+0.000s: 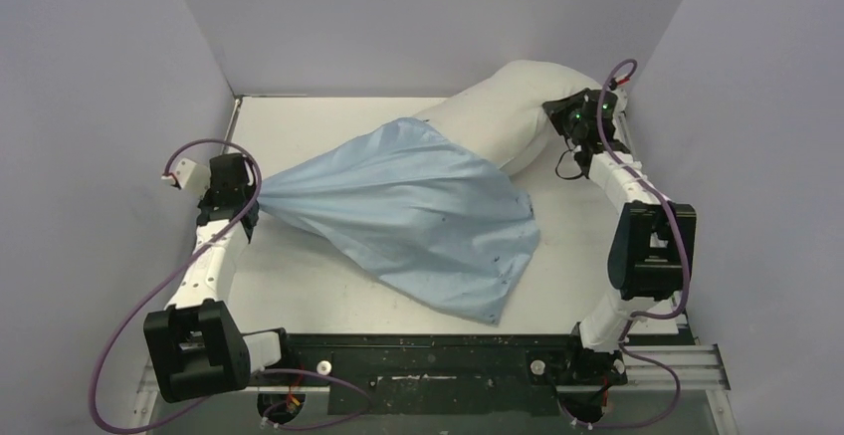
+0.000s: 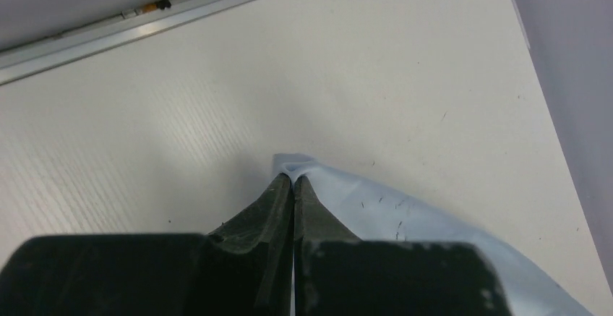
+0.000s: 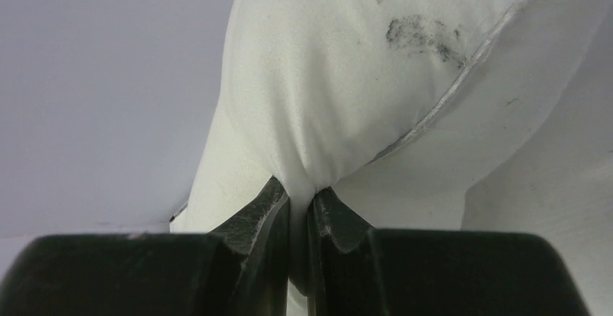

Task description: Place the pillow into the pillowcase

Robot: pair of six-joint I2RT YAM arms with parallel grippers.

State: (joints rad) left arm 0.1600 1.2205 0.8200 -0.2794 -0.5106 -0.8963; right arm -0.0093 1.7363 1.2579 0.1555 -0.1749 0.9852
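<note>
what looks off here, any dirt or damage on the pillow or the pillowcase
The pillow has a dark grey smudge near its seam, seen in the right wrist view. The pillowcase carries a few tiny dark specks. No tear shows on either.
</note>
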